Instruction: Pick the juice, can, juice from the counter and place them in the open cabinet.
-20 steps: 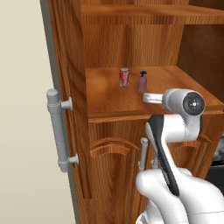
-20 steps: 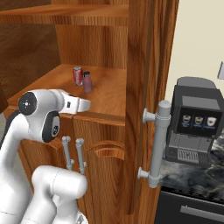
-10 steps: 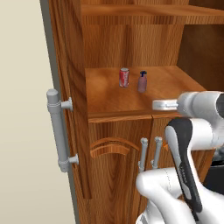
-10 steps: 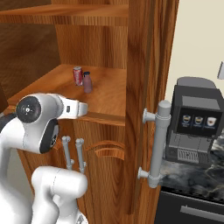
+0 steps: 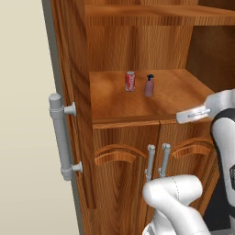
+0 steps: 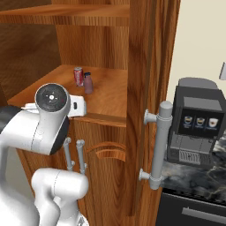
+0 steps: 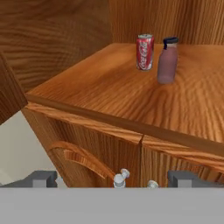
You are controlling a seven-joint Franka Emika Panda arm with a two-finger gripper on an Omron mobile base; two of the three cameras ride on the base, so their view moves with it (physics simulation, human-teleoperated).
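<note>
A small red can (image 7: 145,52) with a silver top stands on the middle shelf of the open cabinet (image 5: 119,110). Just to its right stands a mauve juice bottle (image 7: 167,61) with a dark cap. Both also show as the can (image 5: 130,81) and juice (image 5: 149,86), and from the other side as the can (image 6: 79,76) and juice (image 6: 88,83). My gripper (image 7: 113,179) is open and holds nothing. It hangs in front of the shelf's front edge, well short of both. The marbled counter (image 6: 194,176) lies at the lower right.
The cabinet's doors stand open on both sides, with a grey bar handle at the left (image 5: 62,137) and one at the right (image 6: 159,150). Two lower doors with grey handles (image 5: 156,160) are shut under the shelf. A coffee machine (image 6: 198,121) stands on the counter.
My arm has drawn back from the shelf edge and swung to the right. The gripper stays open. The can and the bottle have not moved.
</note>
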